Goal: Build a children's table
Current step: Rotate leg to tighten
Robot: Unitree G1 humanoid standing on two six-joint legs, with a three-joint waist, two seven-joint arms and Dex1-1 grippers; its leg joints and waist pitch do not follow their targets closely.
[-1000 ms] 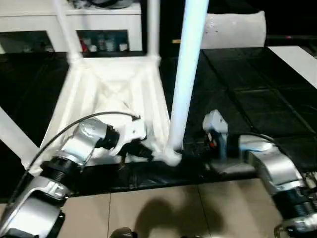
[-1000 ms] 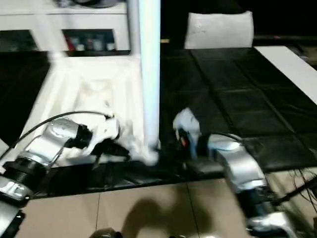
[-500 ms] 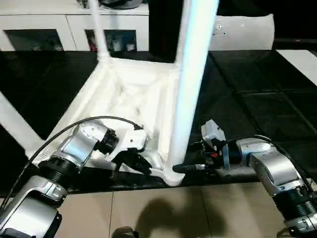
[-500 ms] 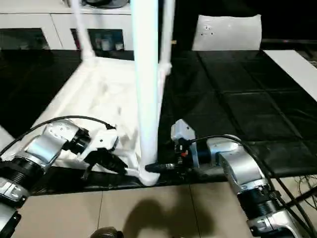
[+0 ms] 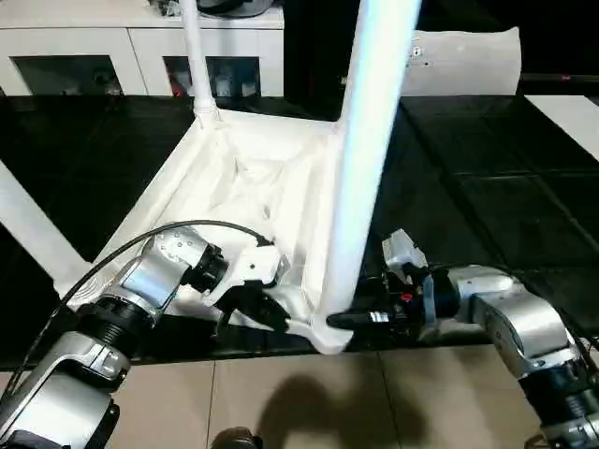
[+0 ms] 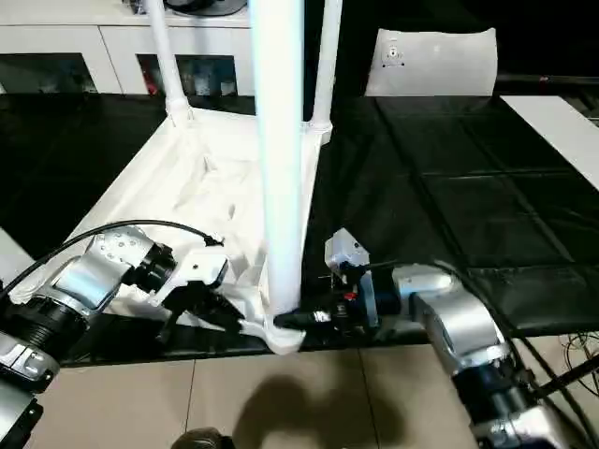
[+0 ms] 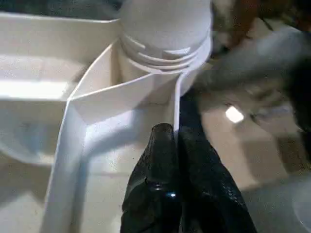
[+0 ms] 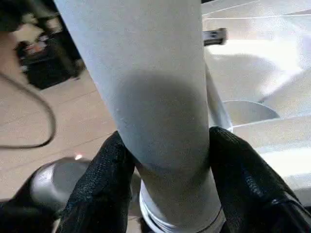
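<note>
The table top (image 5: 245,187) lies upside down on the dark mat (image 5: 487,215); the right gripper (image 8: 165,165) clamps the near leg (image 5: 360,178) low down; the left gripper (image 7: 170,145), pinched shut, seems to grip a rib (image 7: 176,104) beside the socket (image 7: 165,48).

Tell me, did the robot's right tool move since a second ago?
Yes. The right tool has come in toward the near leg of the upturned table, and its fingers now sit on either side of the leg's base.

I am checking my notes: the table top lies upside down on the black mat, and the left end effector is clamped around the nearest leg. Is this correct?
Not quite. The right end effector is the one around the nearest leg, as the right wrist view shows. The left end effector is shut on a rib of the table top, which does lie upside down on the black mat.
</note>
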